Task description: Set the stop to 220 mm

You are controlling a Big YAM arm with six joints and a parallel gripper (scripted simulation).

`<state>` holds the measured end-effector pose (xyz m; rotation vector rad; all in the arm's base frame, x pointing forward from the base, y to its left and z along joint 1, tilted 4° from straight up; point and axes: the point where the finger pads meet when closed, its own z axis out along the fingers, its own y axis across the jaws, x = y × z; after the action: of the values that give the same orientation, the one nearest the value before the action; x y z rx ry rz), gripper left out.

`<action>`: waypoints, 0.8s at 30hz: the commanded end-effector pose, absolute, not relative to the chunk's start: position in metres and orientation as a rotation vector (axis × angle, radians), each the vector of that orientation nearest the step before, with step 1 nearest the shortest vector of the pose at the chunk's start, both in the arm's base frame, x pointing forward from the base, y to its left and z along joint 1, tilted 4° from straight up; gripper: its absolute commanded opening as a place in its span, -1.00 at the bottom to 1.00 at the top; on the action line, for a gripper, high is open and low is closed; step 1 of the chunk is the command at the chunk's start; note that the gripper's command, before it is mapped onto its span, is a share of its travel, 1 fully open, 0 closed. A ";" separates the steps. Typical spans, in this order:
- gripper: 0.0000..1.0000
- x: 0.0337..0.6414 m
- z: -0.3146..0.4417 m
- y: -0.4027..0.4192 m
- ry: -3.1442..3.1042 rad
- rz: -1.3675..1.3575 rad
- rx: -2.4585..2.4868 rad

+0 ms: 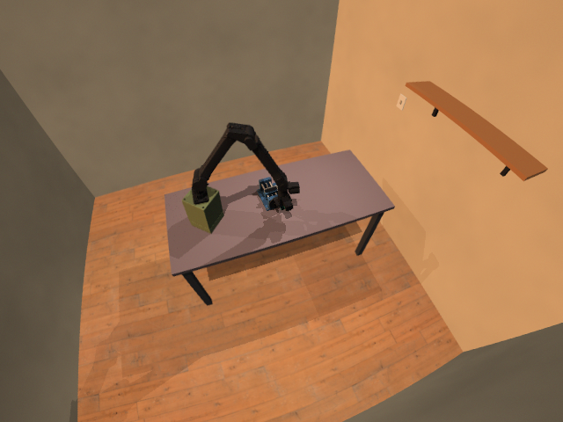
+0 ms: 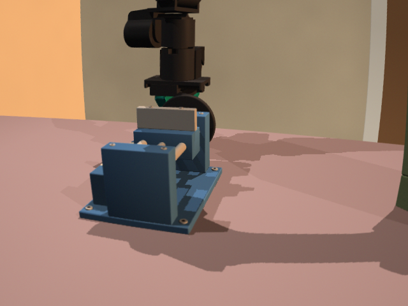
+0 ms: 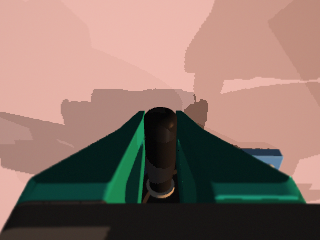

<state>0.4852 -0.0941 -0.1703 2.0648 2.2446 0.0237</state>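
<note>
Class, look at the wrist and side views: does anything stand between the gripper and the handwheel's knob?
Nothing visible does. The gripper is shut on the black knob, green fingers pressed on both sides. The handwheel sits behind the blue fixture.

No legible text, labels or numbers anywhere.

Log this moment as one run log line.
gripper: shut on handwheel knob | handwheel: behind blue fixture | release: not yet done
</note>
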 end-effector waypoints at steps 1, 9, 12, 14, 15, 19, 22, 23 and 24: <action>-0.87 0.475 -0.186 -0.103 2.250 -0.001 2.076; -0.87 0.475 -0.186 -0.103 2.250 -0.001 2.076; -0.87 0.475 -0.186 -0.103 2.250 -0.001 2.076; -0.87 0.475 -0.186 -0.103 2.250 -0.001 2.076; -0.87 0.475 -0.186 -0.103 2.250 -0.001 2.076; -0.87 0.475 -0.186 -0.103 2.250 -0.001 2.076; -0.87 0.475 -0.186 -0.103 2.250 -0.001 2.075; -0.87 0.477 -0.185 -0.103 2.249 0.001 2.074; -0.87 0.480 -0.184 -0.103 2.246 0.004 2.072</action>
<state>0.4852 -0.0941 -0.1703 2.0648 2.2446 0.0237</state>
